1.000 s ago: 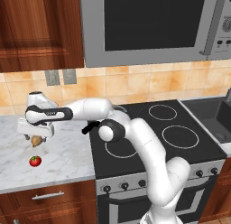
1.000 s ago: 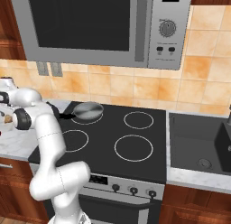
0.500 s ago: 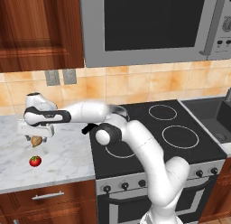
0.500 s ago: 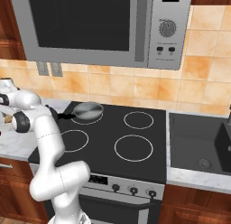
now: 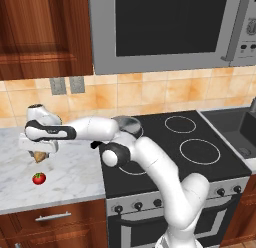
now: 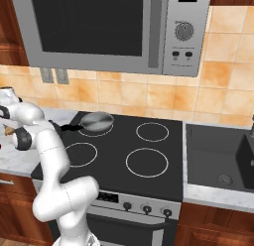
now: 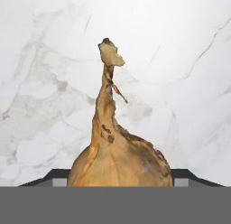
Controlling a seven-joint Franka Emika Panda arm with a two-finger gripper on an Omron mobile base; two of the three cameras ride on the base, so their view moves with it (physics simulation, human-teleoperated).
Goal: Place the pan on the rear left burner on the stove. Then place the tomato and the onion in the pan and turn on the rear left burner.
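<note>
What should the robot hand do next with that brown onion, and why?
Probably close the gripper fully on the onion. In the hand view the bulb sits right between the fingertips, so the hand looks lined up. The pan already waits on the rear left burner, ready to receive it.

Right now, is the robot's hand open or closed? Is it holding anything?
Gripper: around the onion, jaws on either side; whether closed on it cannot be told.
</note>
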